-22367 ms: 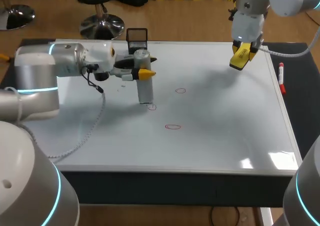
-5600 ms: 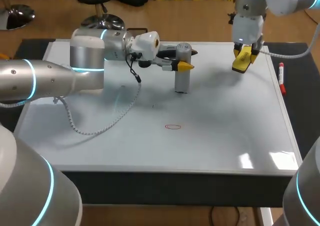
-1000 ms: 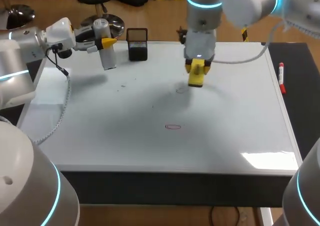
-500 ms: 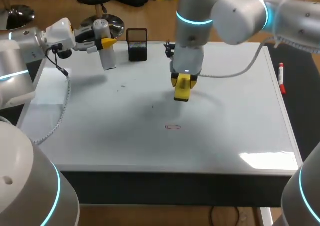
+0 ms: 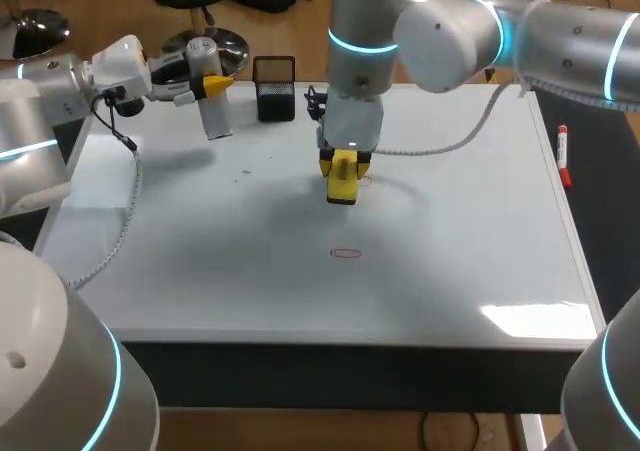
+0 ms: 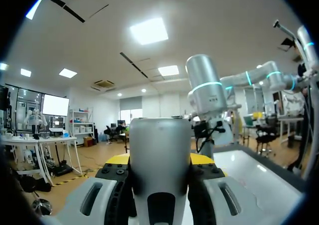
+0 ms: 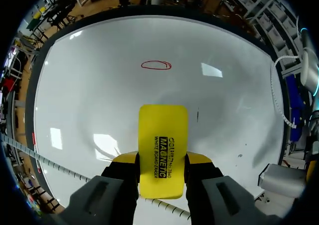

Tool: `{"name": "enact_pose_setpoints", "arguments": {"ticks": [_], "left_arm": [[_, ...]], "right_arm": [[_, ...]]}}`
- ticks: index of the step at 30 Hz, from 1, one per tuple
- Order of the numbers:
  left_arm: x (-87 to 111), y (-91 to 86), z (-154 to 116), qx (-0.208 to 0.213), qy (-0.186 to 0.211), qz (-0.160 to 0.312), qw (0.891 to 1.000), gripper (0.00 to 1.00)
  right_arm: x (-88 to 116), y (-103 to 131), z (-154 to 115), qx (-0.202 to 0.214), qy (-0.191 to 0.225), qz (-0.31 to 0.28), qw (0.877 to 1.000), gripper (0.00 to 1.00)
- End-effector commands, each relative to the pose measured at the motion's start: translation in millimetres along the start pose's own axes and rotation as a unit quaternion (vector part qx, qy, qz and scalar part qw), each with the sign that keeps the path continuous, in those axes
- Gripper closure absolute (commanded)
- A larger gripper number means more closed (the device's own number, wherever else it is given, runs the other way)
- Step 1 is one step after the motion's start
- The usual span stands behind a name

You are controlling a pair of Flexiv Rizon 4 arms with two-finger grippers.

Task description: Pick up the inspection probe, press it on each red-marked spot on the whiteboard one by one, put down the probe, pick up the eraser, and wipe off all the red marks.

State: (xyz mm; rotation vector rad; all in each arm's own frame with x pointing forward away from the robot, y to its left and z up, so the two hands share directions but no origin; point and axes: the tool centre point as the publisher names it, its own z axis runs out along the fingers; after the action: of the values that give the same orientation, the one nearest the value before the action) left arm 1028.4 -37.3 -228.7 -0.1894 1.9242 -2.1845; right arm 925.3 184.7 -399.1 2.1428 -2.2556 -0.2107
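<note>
1. My right hand (image 5: 340, 167) is clamped on the eraser (image 5: 342, 189), one finger on each long side. It hangs over the middle of the whiteboard (image 5: 450, 271), a little toward the far edge, with its free end pointing down at the board.
2. The eraser is a flat yellow slab with rounded corners. It is smooth plastic, with black print on its broad face.
3. My left hand (image 5: 205, 83) is clamped on the inspection probe (image 5: 213, 116), which stands upright over the far left corner of the board. It is just left of a small black mesh holder (image 5: 274, 89). The probe is a plain matte silver cylinder with a softly rounded top.
4. By my reckoning the pressing is over and the wiping is in hand, since the eraser is up and at the marks. The probe is not yet set down, so that step is unfinished.
5. One red mark (image 5: 346, 253) is plainly left. It is a thin hand-drawn oval outline on the near side of the eraser, clear of it. Just right of the eraser there looks to be a faint remnant of red, though it is too pale for me to be sure.
6. The board is glossy white and throws back the ceiling lights, with a few tiny dark specks left of the middle. It lies on a dark tabletop (image 5: 610, 201), where a red-capped marker pen (image 5: 563, 156) rests beside its right edge.
</note>
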Motion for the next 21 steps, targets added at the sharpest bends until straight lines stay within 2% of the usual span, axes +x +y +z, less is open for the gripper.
{"name": "enact_pose_setpoints", "arguments": {"ticks": [1,12,21], "left_arm": [[1.6,-1.3,1,0.0,-0.002,0.001,1.0,1.0],[1.6,-1.3,1,0.0,-0.002,0.001,1.0,1.0],[1.6,-1.3,1,0.0,-0.002,0.001,1.0,1.0]], "right_arm": [[-5,-9,9,-0.011,0.001,-0.005,1.0,1.0],[-8,-12,16,-0.022,0.003,-0.021,1.0,1.0],[1,-12,22,-0.03,0.004,-0.018,0.999,1.0]]}}
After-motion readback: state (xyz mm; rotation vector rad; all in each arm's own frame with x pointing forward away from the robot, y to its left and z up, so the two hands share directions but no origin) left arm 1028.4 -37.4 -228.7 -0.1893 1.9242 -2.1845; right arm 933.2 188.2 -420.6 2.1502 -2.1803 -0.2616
